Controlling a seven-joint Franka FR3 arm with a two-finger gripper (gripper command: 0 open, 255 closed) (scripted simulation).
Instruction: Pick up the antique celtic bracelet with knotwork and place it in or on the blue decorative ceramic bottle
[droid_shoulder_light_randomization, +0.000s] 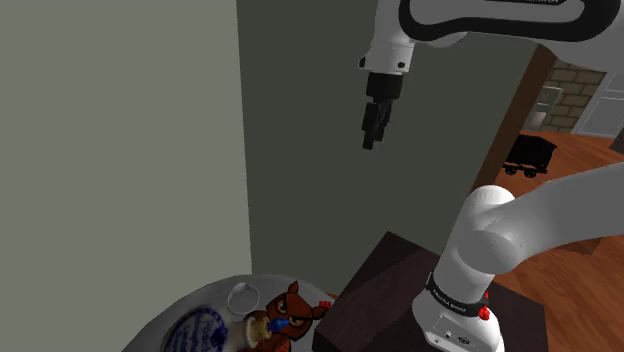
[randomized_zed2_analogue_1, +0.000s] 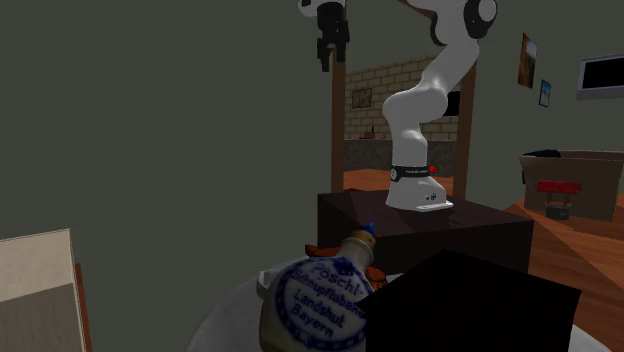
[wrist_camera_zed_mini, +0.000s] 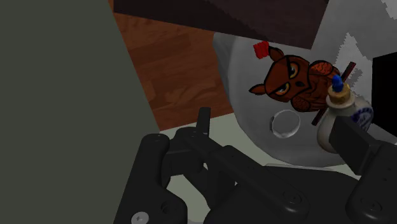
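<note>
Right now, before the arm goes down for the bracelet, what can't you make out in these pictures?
1. bracelet: its knotwork is too small to read in the wrist and shoulder views; it shows as a pale ring.
2. bottle: in the wrist view a black finger covers part of its body; in the shoulder view the bottom edge cuts it off.
3. table: in the second exterior view the bottle and a black box cover most of it.

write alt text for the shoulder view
The white arm holds its black gripper high before a grey-green wall, far above a round table at the lower left. On the table are a pale ring bracelet, a blue-and-white bottle and a brown owl figure.
</note>
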